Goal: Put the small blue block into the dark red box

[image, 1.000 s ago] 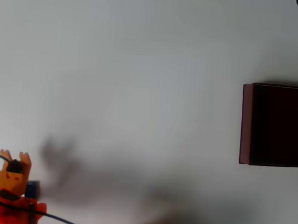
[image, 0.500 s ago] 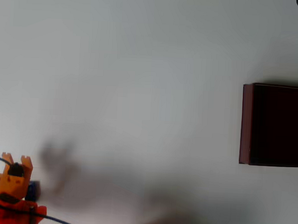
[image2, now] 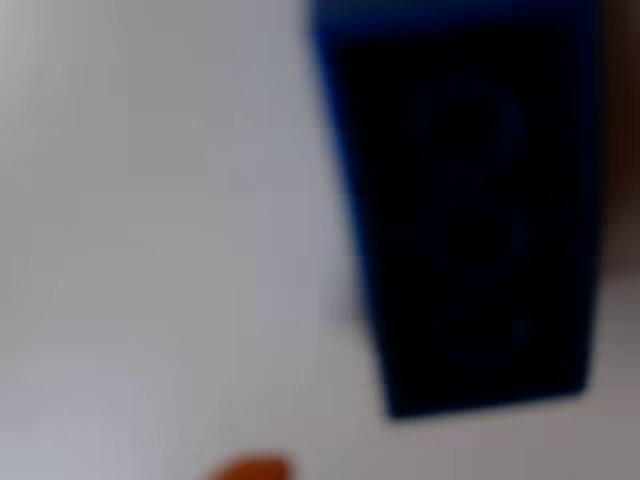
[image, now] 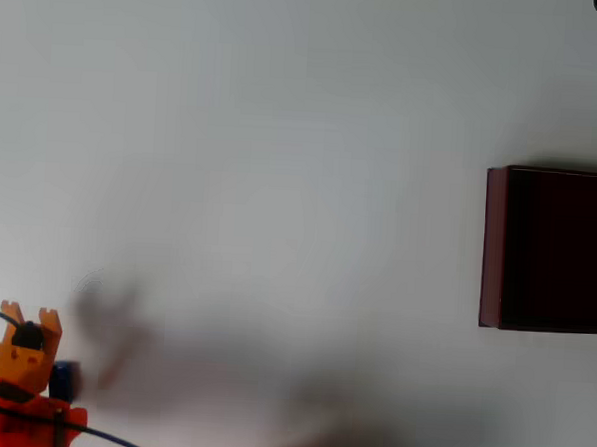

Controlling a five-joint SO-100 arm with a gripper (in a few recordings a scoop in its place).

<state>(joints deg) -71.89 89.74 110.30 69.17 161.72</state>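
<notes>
Over the last second I barely shifted at the lower left of the overhead view, so the carry had not begun. The small blue block [image: 64, 379] sat beside my gripper [image: 29, 348], whose fingers' state I could not tell. The dark red box [image: 494, 246] stayed well apart at the right edge.

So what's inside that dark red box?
The dark red box looks empty, but its inside is nearly black and the overhead picture's edge cuts it off. The small blue block sits beside the tool.

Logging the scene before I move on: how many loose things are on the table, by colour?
Blue: 1, the small blue block, beside the end effector.
Dark red: 1, the dark red box.
Total: 2.
</notes>
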